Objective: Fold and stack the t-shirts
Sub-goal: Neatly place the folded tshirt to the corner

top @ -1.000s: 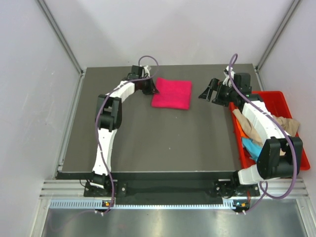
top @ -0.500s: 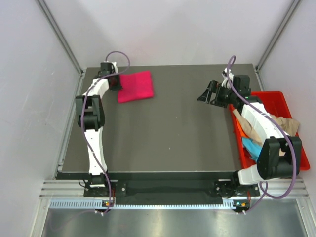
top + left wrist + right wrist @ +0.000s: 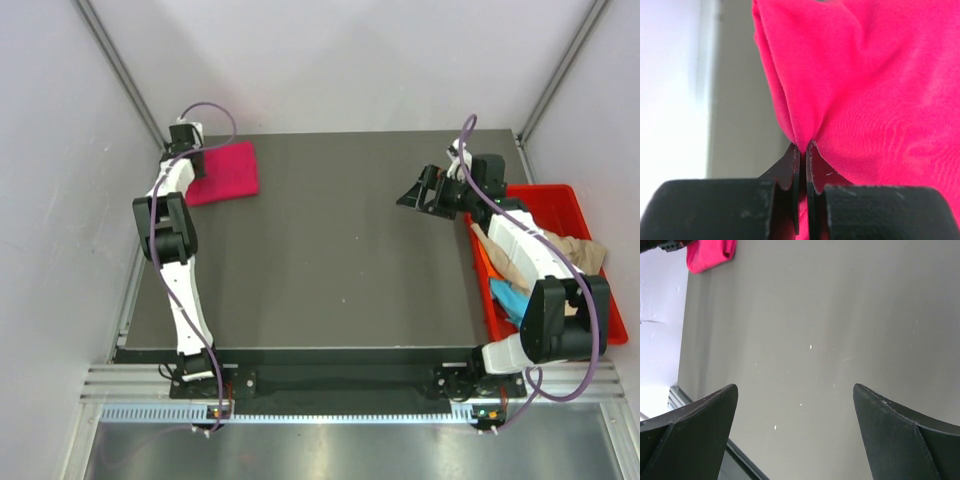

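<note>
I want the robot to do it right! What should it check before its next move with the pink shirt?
1. Left pincer gripping pink shirt: ok, shut on its edge.
2. Shirt folded: ok, compact rectangle.
3. Shirt on table: ok, in the far left corner.
4. Right pincer open, holding nothing: ok.
5. More shirts in bin: ok, tan shirt and blue shirt are there.

The top camera looks down from above and behind on the whole table [image 3: 320, 260]. The left wrist camera is very near the pink t-shirt [image 3: 880, 90], at 10 o'clock on the table. The right wrist camera faces the same shirt from far across.
</note>
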You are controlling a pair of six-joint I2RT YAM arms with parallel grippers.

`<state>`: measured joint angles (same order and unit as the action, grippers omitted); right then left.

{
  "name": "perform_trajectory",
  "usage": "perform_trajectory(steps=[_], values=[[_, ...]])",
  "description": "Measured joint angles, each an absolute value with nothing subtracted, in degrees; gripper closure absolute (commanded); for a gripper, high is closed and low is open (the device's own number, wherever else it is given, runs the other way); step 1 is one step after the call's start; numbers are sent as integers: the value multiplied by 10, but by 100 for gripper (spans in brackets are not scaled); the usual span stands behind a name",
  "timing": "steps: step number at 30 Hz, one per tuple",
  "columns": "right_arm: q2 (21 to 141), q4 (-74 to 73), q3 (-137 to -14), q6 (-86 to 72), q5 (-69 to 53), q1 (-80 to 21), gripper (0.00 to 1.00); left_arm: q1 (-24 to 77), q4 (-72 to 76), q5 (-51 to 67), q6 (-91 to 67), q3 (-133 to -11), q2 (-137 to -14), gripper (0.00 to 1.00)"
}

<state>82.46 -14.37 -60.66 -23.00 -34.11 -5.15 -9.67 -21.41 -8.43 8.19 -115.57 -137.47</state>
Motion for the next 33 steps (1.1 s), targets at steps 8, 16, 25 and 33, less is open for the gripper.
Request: perform_trajectory(steps=[8,16,25,33], values=[[825,-121,-599,-247,-352,-51,2,-137,-162,-107,111,-1173,-1410,100],[825,-100,-589,-260,-356,-51,2,-143,-119,-118,121,-1205,-1430,100],[827,-92,-589,-271,-356,-53,2,-143,-107,-170,92,-1221,-1434,49],[823,-123,-589,-265,-343,-59,0,-141,-111,-220,28,-1145,-1370,42]])
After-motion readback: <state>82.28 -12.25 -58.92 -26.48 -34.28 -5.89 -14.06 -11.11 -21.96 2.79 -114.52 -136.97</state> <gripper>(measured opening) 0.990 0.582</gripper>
